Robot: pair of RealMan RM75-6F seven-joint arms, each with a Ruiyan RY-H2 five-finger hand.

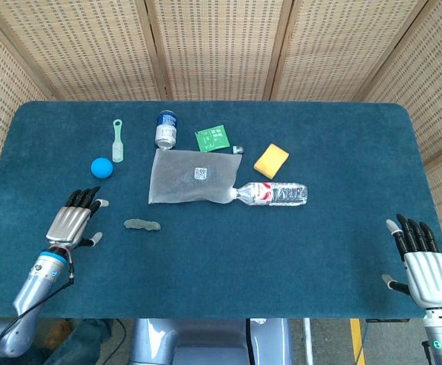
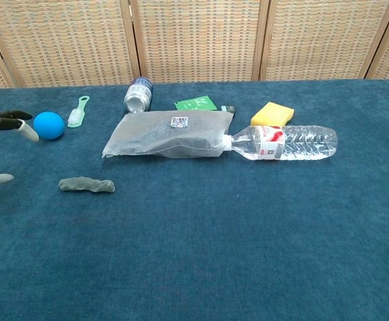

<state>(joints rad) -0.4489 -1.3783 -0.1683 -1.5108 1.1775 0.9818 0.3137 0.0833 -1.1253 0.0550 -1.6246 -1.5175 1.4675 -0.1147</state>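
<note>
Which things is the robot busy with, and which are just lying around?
Busy with: the left hand, open over the cloth, close to the blue ball and the grey-green lump.

Just lying around: brush, can, clear bag, green card, sponge, water bottle. The right hand rests open at the table edge.
</note>
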